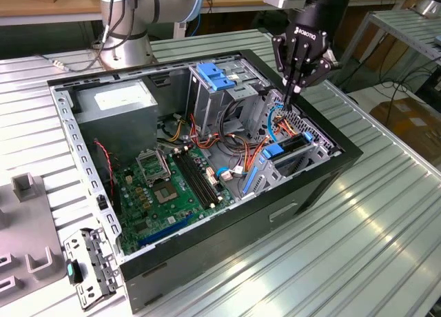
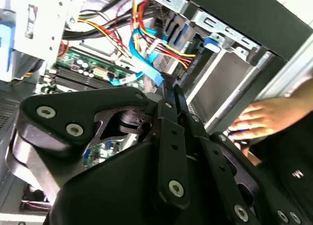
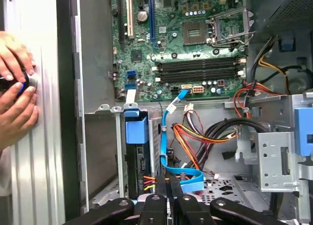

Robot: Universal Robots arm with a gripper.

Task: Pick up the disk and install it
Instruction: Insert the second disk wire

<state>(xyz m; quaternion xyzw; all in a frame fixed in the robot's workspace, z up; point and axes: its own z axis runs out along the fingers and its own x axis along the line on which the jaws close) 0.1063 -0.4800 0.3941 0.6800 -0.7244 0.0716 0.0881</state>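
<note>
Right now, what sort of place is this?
Probably a robotics lab or assembly workshop: an open computer case lies on a ribbed aluminium table, the arm's end effector reaches into it, and workbenches stand behind.

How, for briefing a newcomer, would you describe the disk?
Start at the open black computer case. In its grey metal bay at the exterior view's right, the disk stands on edge, marked out from nearby cables by its blue plastic bracket.

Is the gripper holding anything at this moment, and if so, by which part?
Nothing is held: the black gripper has its fingers closed together over the open computer case's drive bay.
</note>
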